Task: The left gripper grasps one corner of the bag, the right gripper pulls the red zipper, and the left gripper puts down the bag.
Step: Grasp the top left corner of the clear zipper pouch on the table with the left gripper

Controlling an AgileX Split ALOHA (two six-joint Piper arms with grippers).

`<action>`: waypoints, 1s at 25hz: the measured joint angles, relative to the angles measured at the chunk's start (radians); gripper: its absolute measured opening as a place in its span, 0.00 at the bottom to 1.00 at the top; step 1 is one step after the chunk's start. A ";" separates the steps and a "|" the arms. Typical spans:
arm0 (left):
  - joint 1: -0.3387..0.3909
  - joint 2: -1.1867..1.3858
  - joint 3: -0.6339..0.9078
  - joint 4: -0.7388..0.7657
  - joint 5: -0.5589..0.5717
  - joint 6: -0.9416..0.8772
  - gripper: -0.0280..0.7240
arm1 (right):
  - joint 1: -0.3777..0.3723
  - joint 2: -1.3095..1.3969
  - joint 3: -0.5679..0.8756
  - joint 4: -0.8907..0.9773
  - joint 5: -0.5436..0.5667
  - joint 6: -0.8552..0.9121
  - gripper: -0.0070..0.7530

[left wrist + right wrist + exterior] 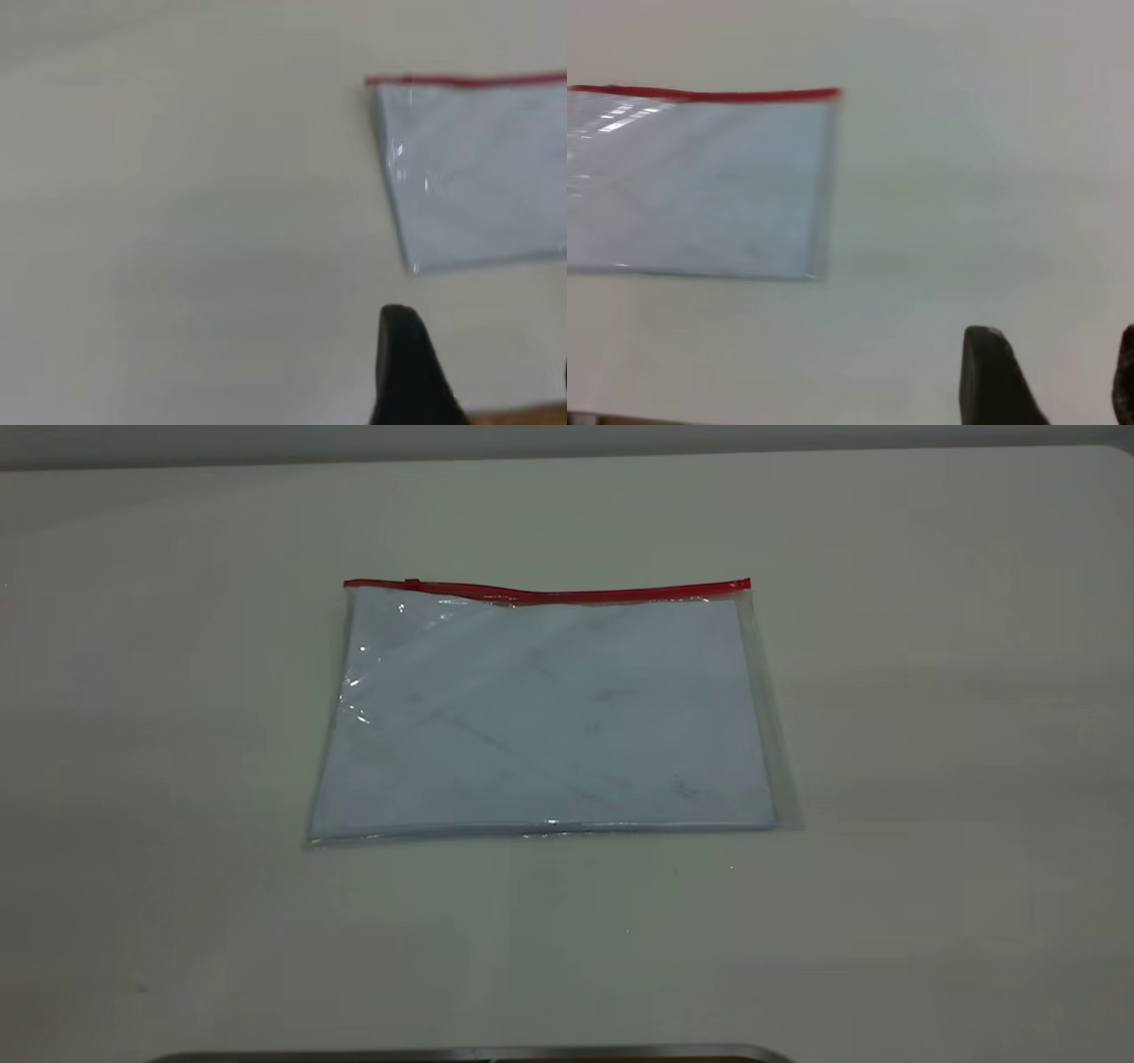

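Exterior view is giving you the bag (545,713) lying flat in the middle of the table (930,735), with nothing touching it and neither arm showing. The zipper (549,592) is running along the bag's far long edge, and its small slider (412,584) is sitting near the left end of that strip. Pale paper is showing through the clear plastic, and glare is catching the left side of the pouch.

Your left wrist camera is looking at the bag's left end from well apart; the left gripper (478,372) is hanging above bare table, with one dark finger (407,367) in view and a sliver of the other at the frame's edge, so the jaws are standing wide and holding nothing.

Your right wrist camera is seeing the bag's right end, again well apart. The right gripper (1054,381) is showing two dark fingers (992,376) with bare table between them, jaws part open, gripping nothing.
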 joint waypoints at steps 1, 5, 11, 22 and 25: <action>0.000 0.060 -0.009 0.000 -0.038 -0.003 0.67 | 0.000 0.066 0.000 0.026 -0.051 -0.031 0.52; 0.000 0.337 -0.044 -0.007 -0.160 0.027 0.67 | 0.000 0.334 -0.009 0.169 -0.209 -0.214 0.61; 0.000 0.754 -0.102 -0.124 -0.331 0.164 0.68 | 0.000 0.696 -0.078 0.529 -0.365 -0.658 0.67; 0.000 1.478 -0.340 -0.565 -0.604 0.626 0.68 | 0.142 1.255 -0.258 1.080 -0.400 -1.247 0.67; 0.000 1.667 -0.472 -0.625 -0.577 0.695 0.71 | 0.214 1.357 -0.319 1.133 -0.405 -1.278 0.67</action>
